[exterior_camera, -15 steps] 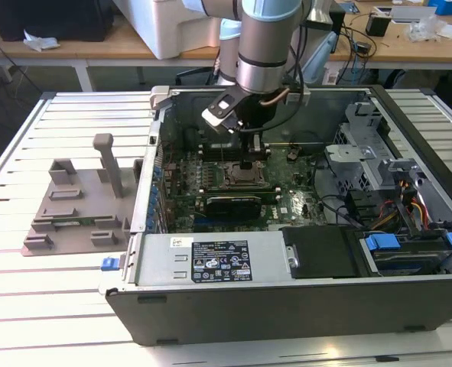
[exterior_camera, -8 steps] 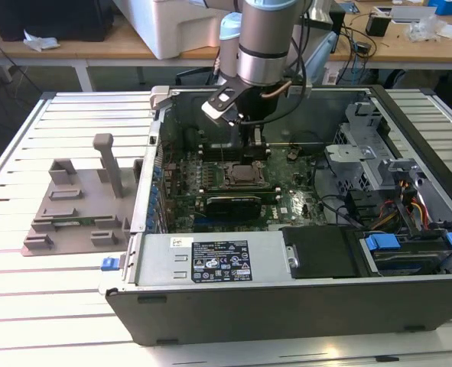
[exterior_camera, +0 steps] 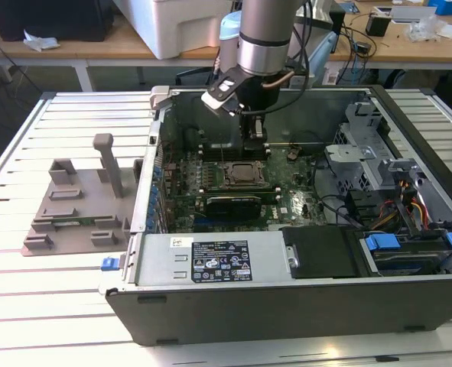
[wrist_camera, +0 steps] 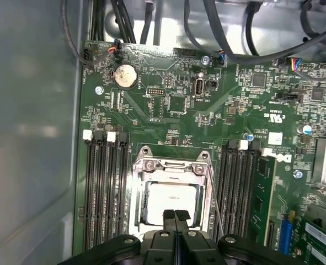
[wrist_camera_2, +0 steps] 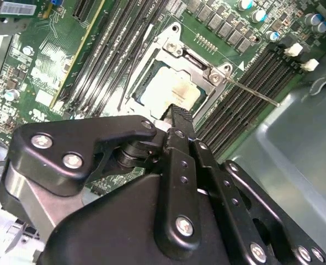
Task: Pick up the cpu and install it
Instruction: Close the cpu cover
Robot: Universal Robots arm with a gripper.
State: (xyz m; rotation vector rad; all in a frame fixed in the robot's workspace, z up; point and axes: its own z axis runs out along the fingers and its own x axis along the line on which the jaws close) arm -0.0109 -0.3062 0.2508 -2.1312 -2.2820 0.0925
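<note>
Your black gripper (wrist_camera: 176,214) has its fingers (wrist_camera: 169,216) pinched together on nothing, right over the flat square silver-grey cpu (wrist_camera: 165,197) lying in the metal-framed socket (wrist_camera: 151,165) of the green motherboard (wrist_camera: 174,105); it looks light, stiff, slick and fragile, so I'd take it by 2 opposite edges only.

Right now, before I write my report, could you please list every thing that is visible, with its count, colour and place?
Silver-grey square cpu: one, lying inside the socket frame.
Metal socket frame: one, silver, on the motherboard, around the cpu.
Green motherboard: one, on the floor of the case.
Long memory slots: two banks, black, one on each side of the socket frame.
Round coin battery: one, silver, on the motherboard.
Open computer case: one, grey, on the table.
Plastic fixture: one, grey, at the exterior view's left of the case.
Slatted metal table: one, silver.
Robot arm: one, silver and black, above the case.
Black hand: one, over an edge of the cpu, shut.
</note>
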